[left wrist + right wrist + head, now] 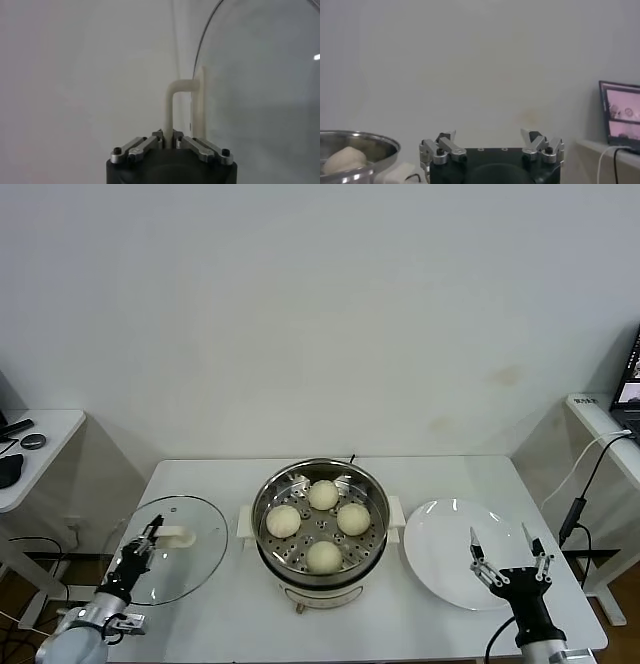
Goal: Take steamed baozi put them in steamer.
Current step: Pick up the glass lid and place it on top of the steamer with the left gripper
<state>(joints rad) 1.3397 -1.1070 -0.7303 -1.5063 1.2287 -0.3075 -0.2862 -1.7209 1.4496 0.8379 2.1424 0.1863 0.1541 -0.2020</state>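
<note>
Four baozi (322, 495) sit inside the steamer (320, 569) at the middle of the white surface (400, 624), spread on its perforated floor: one at the far side, one to the left (284, 521), one to the right (353, 518) and one nearest the robot (323, 556), none touching another. The steamer's steel wall rises above them, and cream side handles stick out from its base. To its left the glass lid (190, 569) lies flat on the surface, just beside the left side handle. The left pincer (152, 536) is over the lid, its fingers drawn tight together on the lid's cream handle (178, 536); in the left wrist view the fingertips meet around the foot of the looped handle (176, 107), with the lid's glass (260, 90) beyond it. To the steamer's right lies a white plate (440, 529), bare of buns. The right pincer (505, 549) hangs above the plate's near edge with its fingers spread wide and nothing between them; its wrist view shows the steamer rim (355, 142) and one bun (344, 159) off to one side
</note>
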